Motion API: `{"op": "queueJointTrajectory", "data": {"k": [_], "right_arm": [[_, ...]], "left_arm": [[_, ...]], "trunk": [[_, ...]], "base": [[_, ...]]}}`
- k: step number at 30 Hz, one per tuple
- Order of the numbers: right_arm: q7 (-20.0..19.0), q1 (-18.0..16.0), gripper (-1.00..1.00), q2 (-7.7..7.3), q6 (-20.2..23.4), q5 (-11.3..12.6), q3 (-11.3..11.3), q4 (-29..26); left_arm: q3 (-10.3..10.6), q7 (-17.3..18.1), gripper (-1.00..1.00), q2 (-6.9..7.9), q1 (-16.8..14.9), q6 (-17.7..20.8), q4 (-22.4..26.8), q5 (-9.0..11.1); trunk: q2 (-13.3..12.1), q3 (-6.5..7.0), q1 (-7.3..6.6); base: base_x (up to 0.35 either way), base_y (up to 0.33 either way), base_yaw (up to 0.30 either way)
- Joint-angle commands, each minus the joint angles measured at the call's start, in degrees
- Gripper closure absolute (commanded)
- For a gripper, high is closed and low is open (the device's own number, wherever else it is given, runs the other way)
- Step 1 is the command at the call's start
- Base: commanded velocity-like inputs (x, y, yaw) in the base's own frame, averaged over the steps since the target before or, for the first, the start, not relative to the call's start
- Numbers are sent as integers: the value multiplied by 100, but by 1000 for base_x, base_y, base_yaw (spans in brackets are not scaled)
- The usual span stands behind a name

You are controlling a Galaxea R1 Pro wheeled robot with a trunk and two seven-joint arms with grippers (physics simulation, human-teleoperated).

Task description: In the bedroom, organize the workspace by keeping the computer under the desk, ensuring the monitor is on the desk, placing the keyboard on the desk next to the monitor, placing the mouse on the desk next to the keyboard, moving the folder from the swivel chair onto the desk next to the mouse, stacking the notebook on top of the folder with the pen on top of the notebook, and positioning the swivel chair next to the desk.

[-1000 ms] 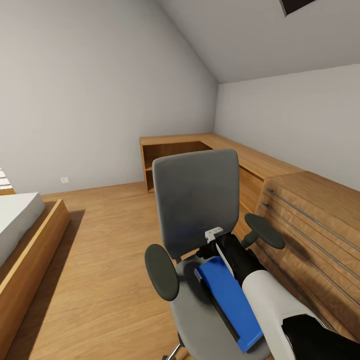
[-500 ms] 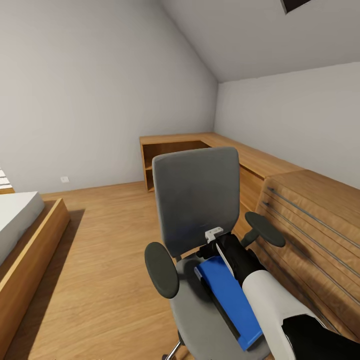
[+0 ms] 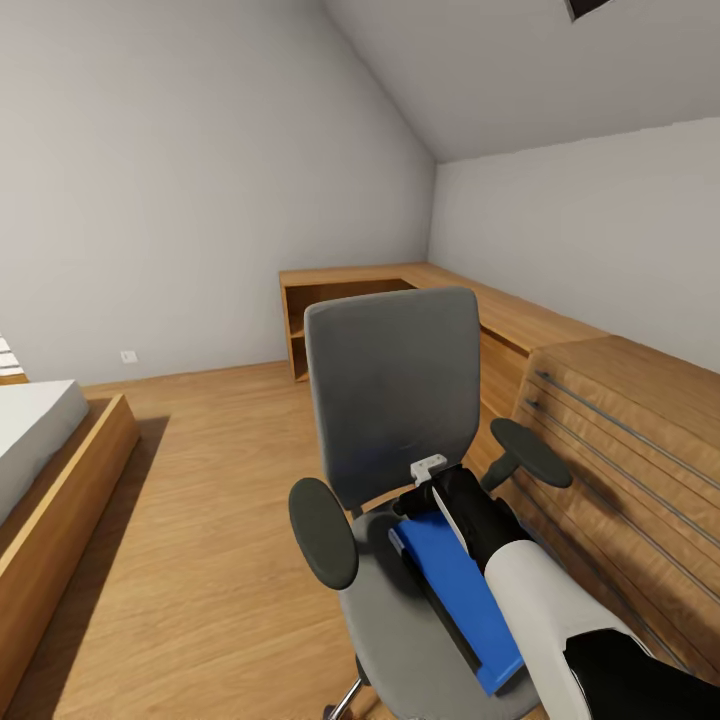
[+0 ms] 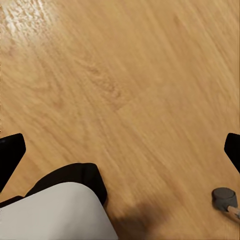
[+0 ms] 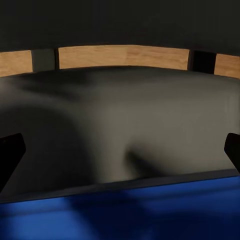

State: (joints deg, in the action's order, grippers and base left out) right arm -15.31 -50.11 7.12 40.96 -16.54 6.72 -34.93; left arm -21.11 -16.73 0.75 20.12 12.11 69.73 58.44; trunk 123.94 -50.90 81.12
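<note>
Right gripper (image 3: 432, 487), lowered over the seat of the swivel chair (image 3: 390, 400), with the folder (image 3: 455, 590) directly beneath it and running back under the forearm. In the right wrist view the two dark fingertips (image 5: 11, 152) stand wide apart at the frame's edges, with nothing between them; the jaws are spread and hold nothing. The blue cover of the folder (image 5: 130, 210) lies close below the fingers, and beyond it the grey seat cushion (image 5: 120, 125) rises toward the backrest. Whether a fingertip already touches the folder cannot be told.

The folder lies flat on the seat, its long axis roughly in line with the right arm's reach, its far short edge just short of the gripper and near the foot of the backrest. This is the relation on which the coming move probably turns: the fingers point along the folder, not across it, so a grasp would likely have to take a thin edge.

The right arm is plainly the nearer. The left gripper (image 4: 120, 150) hangs well apart, over bare wood floor (image 4: 125, 75), beside a chair castor (image 4: 223, 197); its fingertips (image 4: 10, 150) are likewise spread, empty.

Outward from the chair: wooden drawer unit (image 3: 630, 450) just beside its right armrest, low wooden counter (image 3: 400, 285) along the far walls, bed frame (image 3: 60, 490) well to the left.
</note>
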Motion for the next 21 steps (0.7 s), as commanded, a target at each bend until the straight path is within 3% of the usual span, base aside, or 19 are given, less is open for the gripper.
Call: {"op": "queueJointTrajectory", "data": {"k": [1,13,21], "right_arm": [[-42,-1,-100,0,23,-63,5,-8],[-42,-5,-100,0,25,-60,5,-9],[-42,-5,-100,0,26,-62,5,-12]], "left_arm": [[7,-32,-100,1,1,26,6,38],[52,-6,-100,-10,1,-13,-72,-46],[54,1,-100,-12,1,-16,-83,-51]], "trunk": [[2,-4,0],[2,-4,0],[2,-4,0]], "base": [[0,0,0],[-7,-2,0],[-174,-39,0]]}}
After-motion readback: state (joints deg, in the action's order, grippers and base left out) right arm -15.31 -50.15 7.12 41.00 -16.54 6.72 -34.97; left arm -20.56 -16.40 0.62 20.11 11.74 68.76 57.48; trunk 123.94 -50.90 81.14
